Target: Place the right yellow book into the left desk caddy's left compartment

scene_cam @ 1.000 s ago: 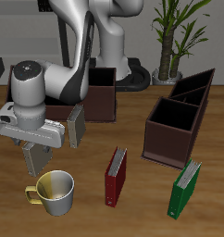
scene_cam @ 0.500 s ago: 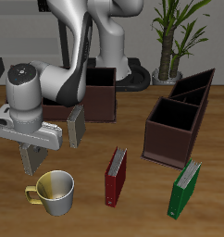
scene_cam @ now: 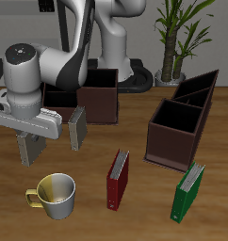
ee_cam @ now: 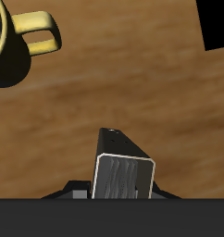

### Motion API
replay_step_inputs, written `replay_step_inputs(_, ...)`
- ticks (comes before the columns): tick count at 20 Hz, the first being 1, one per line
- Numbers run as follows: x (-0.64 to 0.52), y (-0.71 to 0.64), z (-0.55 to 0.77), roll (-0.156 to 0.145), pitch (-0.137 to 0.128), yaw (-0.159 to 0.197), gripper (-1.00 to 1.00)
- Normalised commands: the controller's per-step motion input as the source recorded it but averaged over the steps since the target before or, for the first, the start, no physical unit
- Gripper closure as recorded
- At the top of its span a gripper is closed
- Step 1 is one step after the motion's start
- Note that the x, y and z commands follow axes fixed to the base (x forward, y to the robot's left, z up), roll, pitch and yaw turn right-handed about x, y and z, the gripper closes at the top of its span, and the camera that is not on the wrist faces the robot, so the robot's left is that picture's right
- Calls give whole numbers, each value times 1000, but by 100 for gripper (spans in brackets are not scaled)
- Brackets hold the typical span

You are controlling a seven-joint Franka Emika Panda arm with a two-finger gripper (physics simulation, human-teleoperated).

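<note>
The gripper (scene_cam: pixel 31 142) is clamped on the right yellow book (scene_cam: pixel 30 152), holding it upright, clear of the table (scene_cam: pixel 135 221) and behind the mug (scene_cam: pixel 56 195). In the wrist view the book (ee_cam: pixel 123 174) juts out over bare wood, the mug (ee_cam: pixel 14 42) near. The left caddy (scene_cam: pixel 178 132) stands well apart across the table. A similar book (scene_cam: pixel 76 127) stands just beside the gripper.
</note>
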Motion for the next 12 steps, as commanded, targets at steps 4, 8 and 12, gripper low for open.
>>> replay_step_inputs(4, -170, 241, 568, -33, -8, 12, 100)
replay_step_inputs(8, -270, 510, 684, 24, -30, 27, 100)
replay_step_inputs(12, -245, 545, 631, 32, -48, 33, 100)
